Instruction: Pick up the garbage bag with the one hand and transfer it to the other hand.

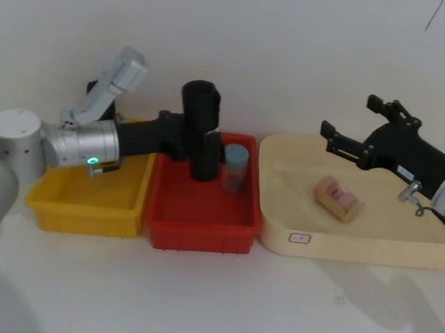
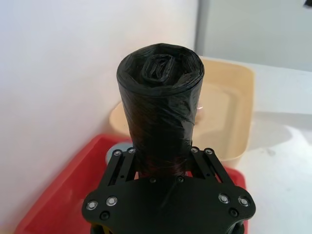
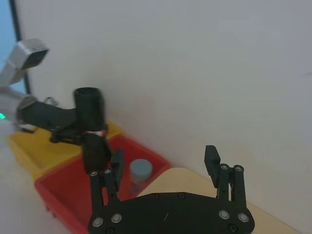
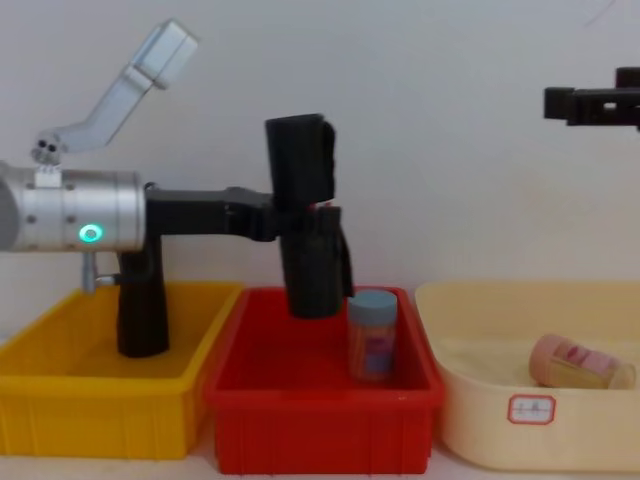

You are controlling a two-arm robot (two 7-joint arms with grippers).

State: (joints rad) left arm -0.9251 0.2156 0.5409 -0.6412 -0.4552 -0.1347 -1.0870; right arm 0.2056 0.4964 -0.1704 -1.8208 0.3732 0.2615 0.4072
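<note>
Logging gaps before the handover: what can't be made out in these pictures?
Lower end of garbage bag: left wrist view, behind left gripper.
Most of right gripper: chest view, past right edge.
Print on jar label and tray sticker: chest view, too small.

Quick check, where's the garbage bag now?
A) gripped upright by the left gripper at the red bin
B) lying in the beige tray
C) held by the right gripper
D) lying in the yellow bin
A: the left gripper is shut around the upright garbage bag at the red bin; the right gripper is open.
</note>
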